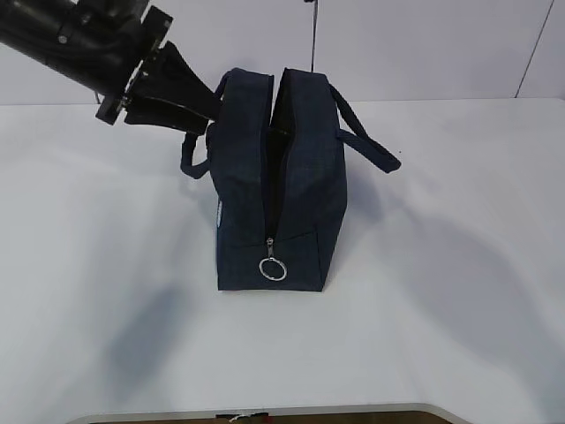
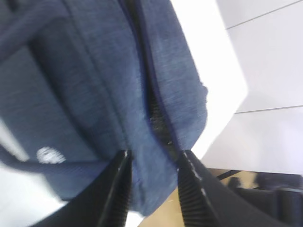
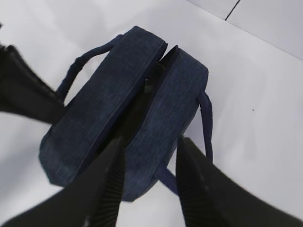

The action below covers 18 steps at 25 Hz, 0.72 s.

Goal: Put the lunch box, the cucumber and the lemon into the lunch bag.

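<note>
The dark navy lunch bag [image 1: 269, 194] stands upright in the middle of the white table, its top zipper gaping in a narrow slit. The metal ring pull [image 1: 273, 269] hangs low on the near end. My left gripper [image 1: 208, 122] is at the bag's upper left side, open, its fingertips [image 2: 124, 158] still short of the opening. My right gripper [image 3: 150, 139] hovers open above the bag [image 3: 128, 104] and does not show in the exterior view. The lunch box, the cucumber and the lemon are out of view.
One loop handle [image 1: 366, 141] sticks out to the right and the other [image 1: 194, 163] droops on the left under my left arm. The table's front edge [image 1: 265, 412] runs along the bottom. A white wall stands behind the table.
</note>
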### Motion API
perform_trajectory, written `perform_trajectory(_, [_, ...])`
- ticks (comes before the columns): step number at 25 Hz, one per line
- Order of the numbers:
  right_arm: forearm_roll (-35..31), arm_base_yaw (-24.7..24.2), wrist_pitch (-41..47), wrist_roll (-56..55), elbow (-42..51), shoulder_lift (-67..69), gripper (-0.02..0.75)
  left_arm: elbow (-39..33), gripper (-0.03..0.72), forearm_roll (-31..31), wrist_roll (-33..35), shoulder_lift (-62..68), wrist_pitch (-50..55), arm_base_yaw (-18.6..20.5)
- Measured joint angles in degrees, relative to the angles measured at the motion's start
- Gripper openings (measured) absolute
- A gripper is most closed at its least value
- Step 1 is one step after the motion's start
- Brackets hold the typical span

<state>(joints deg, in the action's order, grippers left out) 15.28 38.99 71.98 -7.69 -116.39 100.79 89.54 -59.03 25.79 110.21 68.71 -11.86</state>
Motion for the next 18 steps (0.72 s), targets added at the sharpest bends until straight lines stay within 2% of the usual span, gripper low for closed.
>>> perform_trajectory(4, [-1.3, 0.0, 0.1, 0.0, 3.8, -5.7, 0.302, 2.8, 0.239, 1.2, -0.3, -1.4, 0.1, 0.3])
perform_trajectory(6, [-2.7, 0.0, 0.2, 0.0, 5.6, -8.2, 0.302, 4.4, 0.239, 3.9, -1.9, -2.4, 0.2, 0.3])
perform_trajectory(13, [-8.9, 0.0, 0.2, 0.1, 13.3, -13.3, 0.302, 5.2, 0.239, 22.4, -10.3, -7.6, 1.3, 0.3])
perform_trajectory(18, [-9.6, 0.0, 0.2, 0.1, 20.4, -15.9, 0.302, 5.2, 0.239, 31.8, -12.9, -13.9, 1.8, 0.3])
